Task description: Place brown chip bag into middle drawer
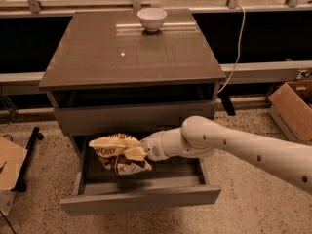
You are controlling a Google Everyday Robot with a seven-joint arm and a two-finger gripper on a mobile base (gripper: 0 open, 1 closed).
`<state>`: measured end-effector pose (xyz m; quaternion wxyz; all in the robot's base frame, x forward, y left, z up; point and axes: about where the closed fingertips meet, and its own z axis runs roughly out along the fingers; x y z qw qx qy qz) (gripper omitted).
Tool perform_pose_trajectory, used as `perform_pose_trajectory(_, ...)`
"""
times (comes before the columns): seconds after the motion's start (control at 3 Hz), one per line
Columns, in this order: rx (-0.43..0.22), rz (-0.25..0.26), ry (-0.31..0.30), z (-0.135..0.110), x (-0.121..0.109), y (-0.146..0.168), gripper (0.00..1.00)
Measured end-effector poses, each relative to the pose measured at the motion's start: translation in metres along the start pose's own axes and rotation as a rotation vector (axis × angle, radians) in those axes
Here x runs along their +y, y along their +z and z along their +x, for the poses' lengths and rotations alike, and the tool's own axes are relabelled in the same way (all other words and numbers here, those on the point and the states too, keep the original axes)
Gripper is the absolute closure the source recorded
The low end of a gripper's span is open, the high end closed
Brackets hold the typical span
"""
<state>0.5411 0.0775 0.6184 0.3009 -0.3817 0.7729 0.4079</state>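
The brown chip bag (118,154) is a crinkly tan-yellow bag with a dark brown band. It hangs over the left half of the open middle drawer (141,199), just above its grey floor. My gripper (142,151) reaches in from the right at the end of the white arm and is opening at the bag's right edge. The bag hides the fingertips. The top drawer front (131,118) above is shut.
A white bowl (151,19) stands at the back of the brown cabinet top (131,52). A white cable (239,38) hangs at the right. Cardboard boxes sit on the floor at far right (292,106) and far left (9,169).
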Motion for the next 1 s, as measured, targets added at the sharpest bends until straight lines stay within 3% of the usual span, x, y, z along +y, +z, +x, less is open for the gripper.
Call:
perform_pose_trajectory(0.67, 0.002, -0.007, -0.002, 0.0000, 0.0024, 0.0030, 0.06)
perform_pose_trajectory(1.0, 0.003, -0.008, -0.002, 0.0000, 0.0031, 0.0039, 0.00)
